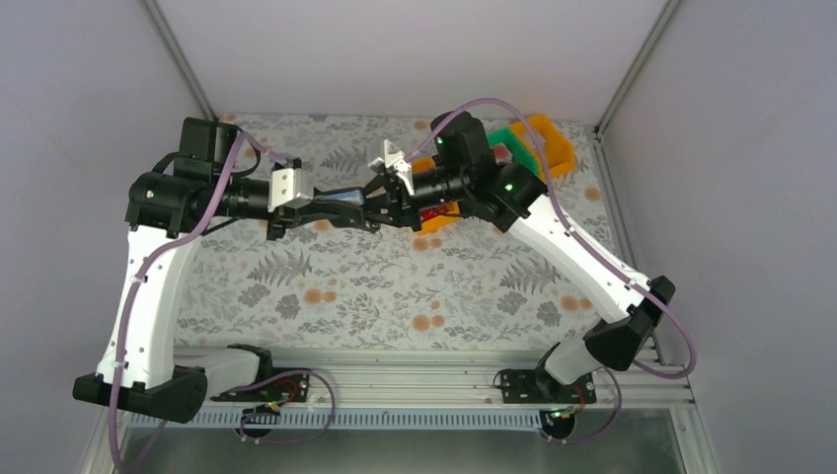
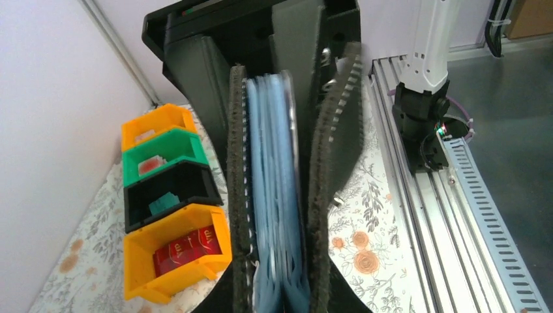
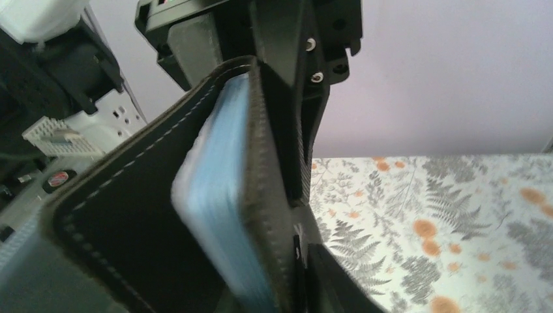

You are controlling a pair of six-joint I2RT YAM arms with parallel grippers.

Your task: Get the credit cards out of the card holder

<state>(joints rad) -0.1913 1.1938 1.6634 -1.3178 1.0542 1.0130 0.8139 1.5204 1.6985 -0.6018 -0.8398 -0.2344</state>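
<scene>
Above the tabletop (image 1: 395,286), toward 12 o'clock, left jaws pinch the wallet (image 3: 130,228) holding cards (image 2: 274,195); right jaws straddle it, grip unclear.

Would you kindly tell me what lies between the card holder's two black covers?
Pale blue credit cards, edge-on in the left wrist view, fill the card holder.

The card holder (image 3: 130,215) runs off the bottom edge; credit cards (image 3: 222,215) blurred, faces mostly hidden.
</scene>
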